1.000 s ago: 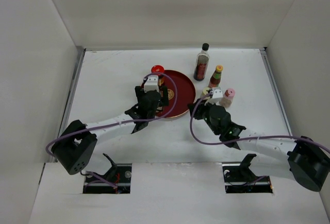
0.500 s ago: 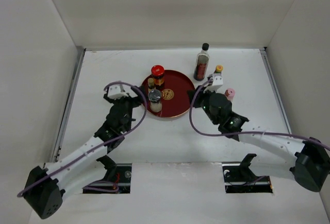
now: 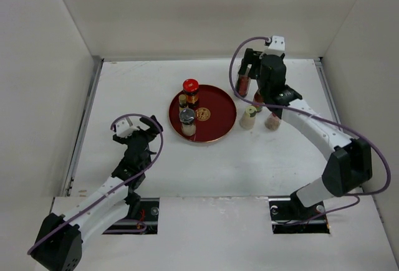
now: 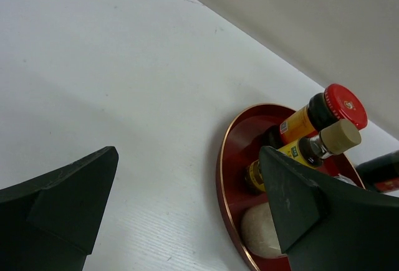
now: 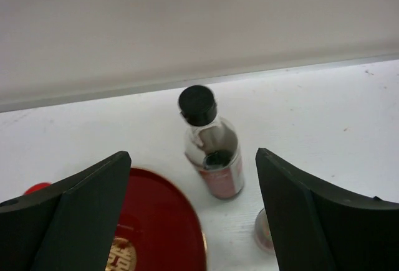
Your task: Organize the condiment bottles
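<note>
Nearest the bases, the left gripper [image 3: 137, 129] hangs over the table [image 3: 124, 84] left of the dark red tray [image 3: 215, 139], jaws spread wide and empty. The tray holds three things: a grey-lidded jar [image 3: 187, 120], a slim yellow bottle [image 4: 299, 152] and a red-lidded bottle [image 3: 191, 90]. The left wrist view shows the yellow bottle's label, which the overhead view cannot, but the jar there is only a pale curve, probably its side. Right of the tray stand a cream-capped shaker [image 3: 248, 117] and a pink-capped shaker [image 3: 272, 121]. The right arm covers most of the orange-capped sauce [image 3: 257, 100]. Farthest, the right gripper [image 3: 251, 59] hides the top of the tall black-capped bottle [image 5: 212, 152] from above. Its wrist view shows the jaws well apart with the bottle in the gap, gripping nothing.
</note>
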{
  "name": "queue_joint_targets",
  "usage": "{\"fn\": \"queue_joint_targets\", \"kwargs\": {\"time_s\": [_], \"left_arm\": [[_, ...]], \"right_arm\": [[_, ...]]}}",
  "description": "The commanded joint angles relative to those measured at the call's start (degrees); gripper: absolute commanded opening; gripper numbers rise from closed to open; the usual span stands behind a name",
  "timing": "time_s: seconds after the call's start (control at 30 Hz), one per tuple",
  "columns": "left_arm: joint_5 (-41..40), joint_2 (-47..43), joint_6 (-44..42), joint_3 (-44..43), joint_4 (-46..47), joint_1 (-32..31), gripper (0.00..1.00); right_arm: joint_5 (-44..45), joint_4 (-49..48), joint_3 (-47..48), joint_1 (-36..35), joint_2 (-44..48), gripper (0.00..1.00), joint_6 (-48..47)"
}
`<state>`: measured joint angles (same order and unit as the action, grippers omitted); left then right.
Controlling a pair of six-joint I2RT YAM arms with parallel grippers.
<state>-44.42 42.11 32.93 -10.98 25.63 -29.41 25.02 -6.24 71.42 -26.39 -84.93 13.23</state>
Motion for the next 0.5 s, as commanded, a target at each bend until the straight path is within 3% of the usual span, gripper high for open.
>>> {"fn": "queue_joint_targets", "kwargs": {"time_s": [0.0,0.17,0.47], "left_arm": [[-0.5,0.3,1.9,0.0,4.6,-0.3,1.0],[0.4,1.0,1.8,-0.2,5.1,-0.6,1.0],[0.6,3.0,1.8,-0.1,6.4,-0.5,1.0]], "right_arm": [[-2.2,5.0,7.1,1.7,-4.8,0.89,-3.8],[-4.0,4.7,12.8,3.4,-11.7,0.87,-4.6],[-5.7,-0.2,17.1,5.3,-19.6,0.73,-5.3]]}}
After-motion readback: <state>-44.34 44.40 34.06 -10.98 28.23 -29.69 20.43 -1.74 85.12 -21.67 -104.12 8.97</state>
